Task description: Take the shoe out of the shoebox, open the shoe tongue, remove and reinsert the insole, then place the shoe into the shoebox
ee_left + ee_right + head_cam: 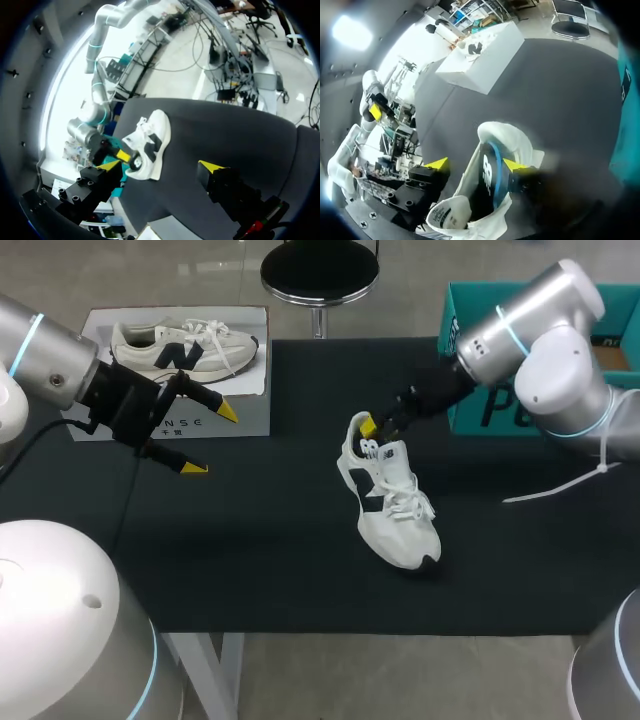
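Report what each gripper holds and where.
Nothing is gripped. Left gripper empty, jaws open; right gripper straddles the white-and-black sneaker's heel collar, jaws open.

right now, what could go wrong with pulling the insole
1. The right end effector is open at the heel of the shoe, one tip inside by the insole. Pulling may drag the whole shoe along.
2. The left end effector hangs open by the white box, far from the shoe, so nothing braces it.
3. The loose laces could snag.
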Robot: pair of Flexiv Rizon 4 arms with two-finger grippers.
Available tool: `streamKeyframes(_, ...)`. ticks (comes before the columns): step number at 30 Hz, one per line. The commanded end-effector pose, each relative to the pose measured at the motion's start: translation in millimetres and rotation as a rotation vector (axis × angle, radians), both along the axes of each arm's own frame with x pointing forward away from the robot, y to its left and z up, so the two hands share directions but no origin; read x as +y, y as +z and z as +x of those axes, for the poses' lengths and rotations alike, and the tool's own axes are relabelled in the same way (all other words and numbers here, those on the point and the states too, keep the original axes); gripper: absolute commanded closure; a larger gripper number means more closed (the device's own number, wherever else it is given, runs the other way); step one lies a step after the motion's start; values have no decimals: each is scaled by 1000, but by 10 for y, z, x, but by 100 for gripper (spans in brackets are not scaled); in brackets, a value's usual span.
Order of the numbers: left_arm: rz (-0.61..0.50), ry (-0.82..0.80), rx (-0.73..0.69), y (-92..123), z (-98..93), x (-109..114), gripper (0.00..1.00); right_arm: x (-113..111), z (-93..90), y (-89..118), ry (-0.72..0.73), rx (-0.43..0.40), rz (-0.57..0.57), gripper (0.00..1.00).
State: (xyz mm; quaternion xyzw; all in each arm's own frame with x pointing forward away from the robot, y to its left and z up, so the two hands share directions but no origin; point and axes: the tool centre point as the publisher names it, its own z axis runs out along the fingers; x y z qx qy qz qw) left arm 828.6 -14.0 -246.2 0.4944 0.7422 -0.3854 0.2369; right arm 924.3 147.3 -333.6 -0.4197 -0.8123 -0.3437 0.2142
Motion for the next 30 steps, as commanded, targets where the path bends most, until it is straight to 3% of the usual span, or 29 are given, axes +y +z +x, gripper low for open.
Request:
streamKeyframes(1,4,0,0,0,2,-5,0,39,83,18,9,-4,-8,0)
streamKeyframes(10,4,0,0,0,2,-5,0,62,80,13,7,-8,-24,0)
streamKeyframes(18,4,0,0,0,2,-5,0,-69,24,296,-58,10,-216,0)
streamKeyframes(20,4,0,0,0,2,-5,0,-84,-30,406,-72,4,-281,79)
streamKeyframes(21,4,0,0,0,2,-5,0,-92,-58,441,-74,9,-312,100)
streamKeyframes(30,4,0,0,0,2,-5,0,-36,-303,665,-103,19,-535,100)
